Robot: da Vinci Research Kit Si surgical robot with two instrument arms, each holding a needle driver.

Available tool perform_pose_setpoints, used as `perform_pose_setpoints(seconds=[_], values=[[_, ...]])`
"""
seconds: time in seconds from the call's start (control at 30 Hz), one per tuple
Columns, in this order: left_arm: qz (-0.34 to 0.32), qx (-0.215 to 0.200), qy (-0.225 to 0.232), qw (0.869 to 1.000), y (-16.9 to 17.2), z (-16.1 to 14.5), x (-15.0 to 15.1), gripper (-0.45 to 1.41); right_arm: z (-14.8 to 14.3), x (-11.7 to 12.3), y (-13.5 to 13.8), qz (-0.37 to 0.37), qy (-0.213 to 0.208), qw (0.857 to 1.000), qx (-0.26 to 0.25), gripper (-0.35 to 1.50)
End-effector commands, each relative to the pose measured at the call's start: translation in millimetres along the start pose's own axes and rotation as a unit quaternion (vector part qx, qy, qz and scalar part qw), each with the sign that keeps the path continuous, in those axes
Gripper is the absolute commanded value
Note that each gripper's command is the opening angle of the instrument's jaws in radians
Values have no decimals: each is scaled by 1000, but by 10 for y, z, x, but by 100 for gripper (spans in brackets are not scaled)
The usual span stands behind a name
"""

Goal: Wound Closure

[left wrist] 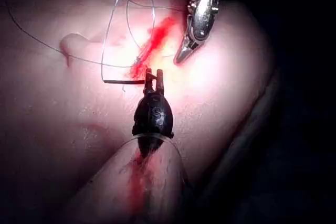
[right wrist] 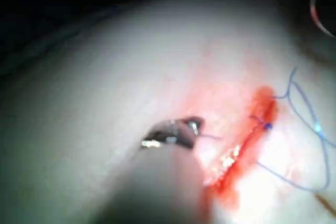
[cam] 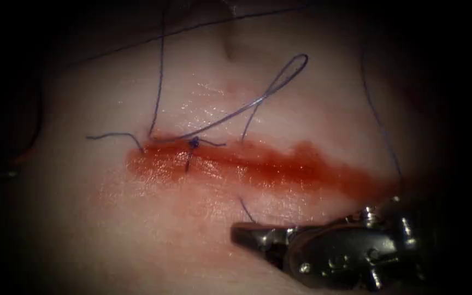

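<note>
The tissue [cam: 137, 229] bears a cut [cam: 258, 166] wet with red fluid. A tied knot [cam: 194, 143] sits near the cut's left end, and blue thread [cam: 279, 82] loops above it. My right tool [cam: 241, 234] lies below the cut, jaws shut on a short run of thread [cam: 245, 210] that comes out of the tissue beside them; the same tool [right wrist: 168, 135] pinches that thread [right wrist: 209, 137] in the right wrist view. My left tool [left wrist: 153, 76] is shut near one end of a dark needle [left wrist: 123, 82], held clear of the tissue, with thread trailing from its far end.
A short cut end of thread [cam: 110, 135] lies left of the knot. One long strand [cam: 381, 125] runs down the right side toward the right tool's wrist, another [cam: 159, 71] climbs from the cut's left end. The right tool [left wrist: 191, 35] shows beside the cut in the left wrist view.
</note>
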Motion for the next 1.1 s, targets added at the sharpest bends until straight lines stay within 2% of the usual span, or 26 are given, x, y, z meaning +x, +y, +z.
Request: perform_pose_setpoints(seconds=[0.03, 0.07, 0.2, 0.3, 0.37, 0.4, 0.43, 0.47, 0.53, 0.57, 0.6, 0.7, 0.73, 0.77, 0.83, 0.87, 0.97, 1.1], values=[[-2, -1, 0, 1000, 6, 6, -7, -45, -1, -1, -13, 61, -40, 997, 11, -35], [-2, -1, 0, 1000, 6, 6, -7, -45, -5, 1, -16, 85, -68, 994, -2, -35], [-2, -1, 0, 1000, 6, 6, -7, -45, -12, 14, -25, 128, -94, 987, 2, -35], [-2, -1, 0, 1000, 6, 5, -7, -45, -17, 24, -30, 138, -94, 986, 8, -35], [-2, -2, 0, 1000, 6, 5, -6, -45, -26, 40, -31, 181, -86, 980, 5, -35], [-2, -2, 0, 1000, 6, 5, -6, -45, -26, 40, -31, 181, -86, 980, 5, -35], [-2, -2, 0, 1000, 6, 5, -6, -45, -30, 48, -29, 194, -60, 979, 13, 2], [-2, -2, 0, 1000, 6, 5, -6, -45, -32, 52, -29, 199, -46, 979, 16, 31], [-2, -2, 0, 1000, 6, 5, -6, -45, -34, 60, -26, 209, -27, 977, 12, 74], [-2, -2, 0, 1000, 6, 5, -6, -45, -34, 60, -26, 209, -27, 977, 12, 74], [-2, -2, 0, 1000, 6, 5, -6, -45, -33, 71, -22, 229, -17, 973, 1, 98], [-2, -1, 0, 1000, 6, 5, -6, -45, -25, 73, -15, 259, -21, 965, -28, 98], [-2, -1, 0, 1000, 6, 6, -6, -45, -17, 69, -9, 259, -43, 964, -43, 99], [-2, -1, 0, 1000, 6, 6, -6, -45, -17, 69, -9, 259, -43, 964, -43, 99], [-2, -3, 0, 1000, 7, 7, -7, -45, -5, 64, -3, 258, -89, 961, -52, 103], [-2, -3, 0, 1000, 7, 7, -7, -45, -5, 64, -3, 258, -89, 961, -52, 103], [-2, -4, 0, 1000, 8, 8, -7, -45, 6, 54, 5, 264, -136, 952, -79, 104], [-2, -4, 0, 1000, 8, 8, -7, -45, 8, 40, 13, 268, -168, 945, -87, 99]])
